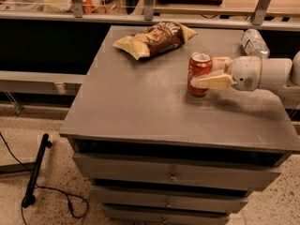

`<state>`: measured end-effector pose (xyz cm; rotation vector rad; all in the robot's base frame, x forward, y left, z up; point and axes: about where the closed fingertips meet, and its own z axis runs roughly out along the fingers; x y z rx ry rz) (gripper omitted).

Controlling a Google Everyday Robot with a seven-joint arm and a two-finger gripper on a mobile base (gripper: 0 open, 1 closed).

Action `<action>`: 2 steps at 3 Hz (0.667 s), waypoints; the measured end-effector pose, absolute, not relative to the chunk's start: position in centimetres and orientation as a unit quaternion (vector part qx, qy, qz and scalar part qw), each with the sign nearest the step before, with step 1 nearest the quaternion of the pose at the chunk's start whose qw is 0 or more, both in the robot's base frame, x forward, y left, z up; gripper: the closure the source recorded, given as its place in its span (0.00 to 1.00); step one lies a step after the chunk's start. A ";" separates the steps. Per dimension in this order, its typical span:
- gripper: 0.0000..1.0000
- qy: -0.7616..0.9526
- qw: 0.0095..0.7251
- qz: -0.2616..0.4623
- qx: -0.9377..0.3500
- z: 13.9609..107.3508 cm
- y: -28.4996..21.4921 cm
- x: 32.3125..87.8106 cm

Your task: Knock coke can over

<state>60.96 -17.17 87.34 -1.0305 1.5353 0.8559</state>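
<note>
Red coke can (199, 73) upright, tool (204, 73) splayed astride it, chip bag (154, 39) behind (water bottle (254, 42) lying far right).

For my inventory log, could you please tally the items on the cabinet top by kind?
coke can: 1
chip bag: 1
water bottle: 1
Total: 3
The end effector is at the coke can, reaching in from its right.
</note>
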 end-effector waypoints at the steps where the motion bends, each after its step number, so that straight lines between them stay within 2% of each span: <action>1: 0.62 0.637 0.525 0.357 -0.438 87.4 -17.2 60.2; 2: 0.85 0.643 0.517 0.349 -0.444 88.0 -17.6 59.9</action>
